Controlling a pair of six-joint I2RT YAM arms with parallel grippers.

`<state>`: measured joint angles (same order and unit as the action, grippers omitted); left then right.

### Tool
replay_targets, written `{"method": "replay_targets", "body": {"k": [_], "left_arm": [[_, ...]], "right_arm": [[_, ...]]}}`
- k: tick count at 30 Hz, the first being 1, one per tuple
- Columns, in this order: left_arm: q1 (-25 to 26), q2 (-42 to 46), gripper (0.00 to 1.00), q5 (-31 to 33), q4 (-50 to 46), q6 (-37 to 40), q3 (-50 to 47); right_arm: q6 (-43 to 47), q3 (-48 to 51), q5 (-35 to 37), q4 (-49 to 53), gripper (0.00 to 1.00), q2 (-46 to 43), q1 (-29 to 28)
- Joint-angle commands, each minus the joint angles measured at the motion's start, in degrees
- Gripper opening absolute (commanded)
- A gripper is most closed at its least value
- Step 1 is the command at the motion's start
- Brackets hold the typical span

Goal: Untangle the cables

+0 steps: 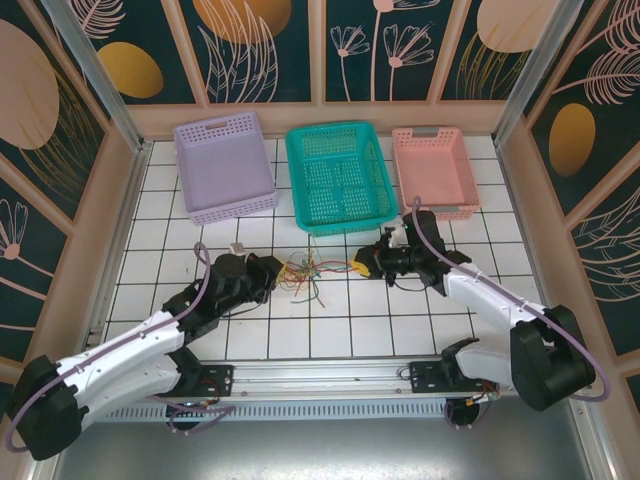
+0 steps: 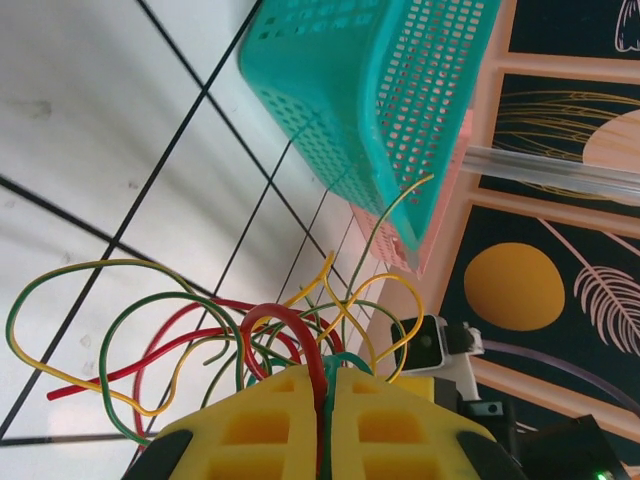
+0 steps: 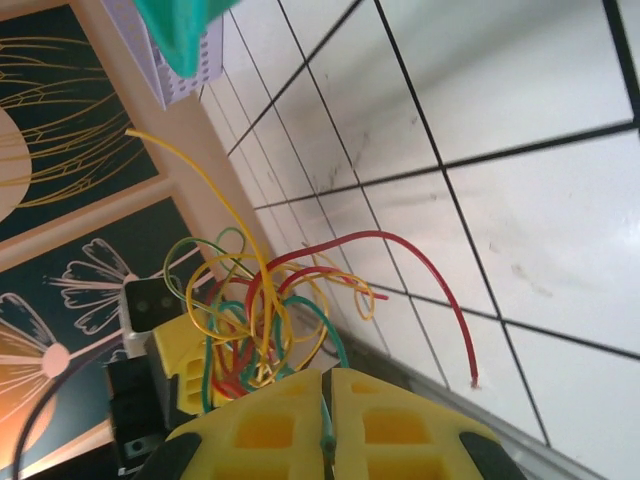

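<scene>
right, i'm starting at the left gripper point(image 2: 325, 405): its yellow fingers point(image 2: 260, 425) are pressing together with no gap, and a red strand and a green strand of the cables point(image 2: 200, 330) are running down into the seam, so it is pinching them. the right gripper point(image 3: 327, 410) is doing much the same, its fingers point(image 3: 400, 425) meeting flat on a green strand at the seam. between the two grippers the bundle is spreading as a loose knot of red, green and yellow loops, with one red end arcing out over the white tiled table point(image 1: 400, 330). from above, i'm seeing the knot sitting mid-table with the grippers facing each other on either side of it, just in front of the teal basket point(image 1: 340, 175), which is standing between a lilac basket point(image 1: 225, 165) and a pink basket point(image 1: 435, 170).
</scene>
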<state>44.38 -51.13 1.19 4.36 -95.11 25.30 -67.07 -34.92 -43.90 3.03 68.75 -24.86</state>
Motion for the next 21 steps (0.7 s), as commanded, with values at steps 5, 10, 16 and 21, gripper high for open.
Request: {"method": "replay_targets", "body": {"k": [5, 10, 16, 21], "left_arm": [[-2.5, -5.0, 0.0, 5.2, 0.0, 12.2, 2.5], [-2.4, -10.7, 0.0, -5.3, 10.4, 24.3, 3.0], [-2.5, -13.2, 0.0, -7.9, 2.5, 34.3, 7.7], [-2.5, -13.6, 0.0, -8.7, 1.1, 36.5, 8.9]], "right_arm": [[9.3, -1.4, 6.2, 9.3, 0.1, 3.3, 1.5], [23.1, -7.0, 12.3, 17.9, 0.45, 1.0, -1.1], [40.1, -12.3, 19.9, 23.4, 0.49, -8.5, -2.7], [49.3, -14.2, 20.7, 26.1, 0.54, -5.6, -6.2]]}}
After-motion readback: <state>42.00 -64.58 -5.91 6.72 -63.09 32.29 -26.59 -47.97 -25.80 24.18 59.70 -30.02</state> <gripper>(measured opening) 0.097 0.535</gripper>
